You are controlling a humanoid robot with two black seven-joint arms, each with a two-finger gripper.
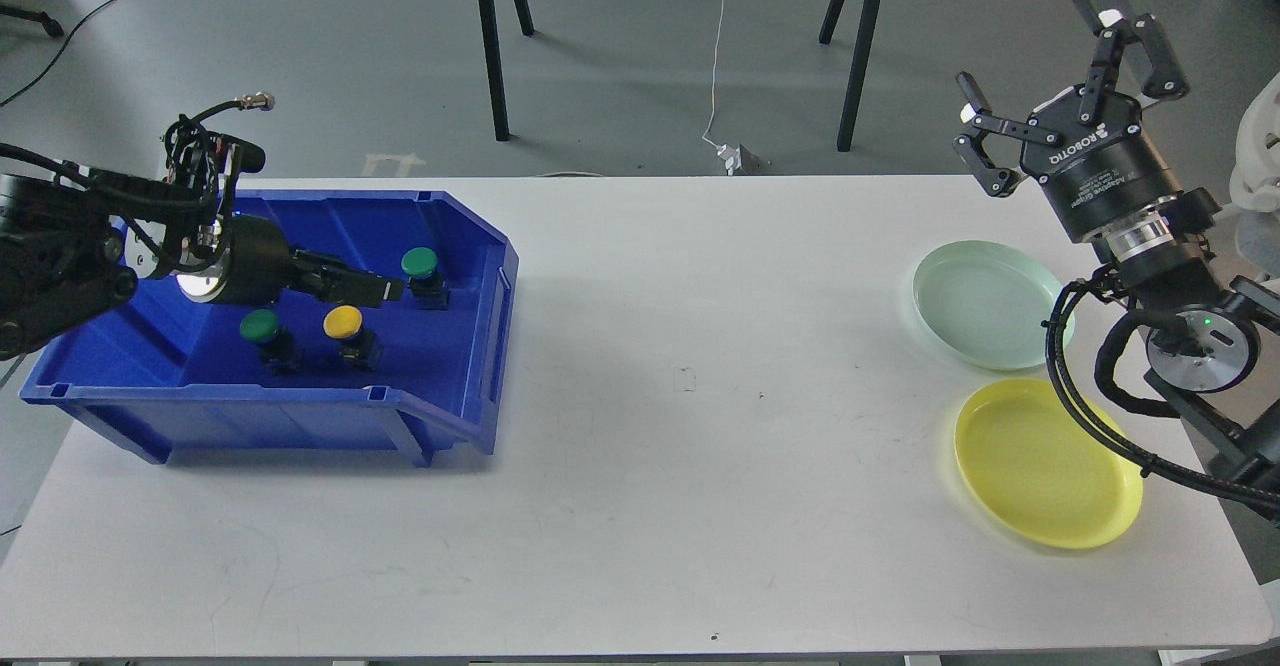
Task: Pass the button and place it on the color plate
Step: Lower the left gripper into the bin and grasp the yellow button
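Buttons (343, 322) — blue bin (470, 346), white table (640, 446)

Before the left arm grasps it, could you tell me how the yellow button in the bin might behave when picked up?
The yellow button looks rigid. Its wide cap over a narrower black base suggests it is top-heavy and may tip if nudged. The domed cap looks smooth, so fingers might slip there.

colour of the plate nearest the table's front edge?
Yellow: the front plate, seen in the head view, nearer than the pale green plate.
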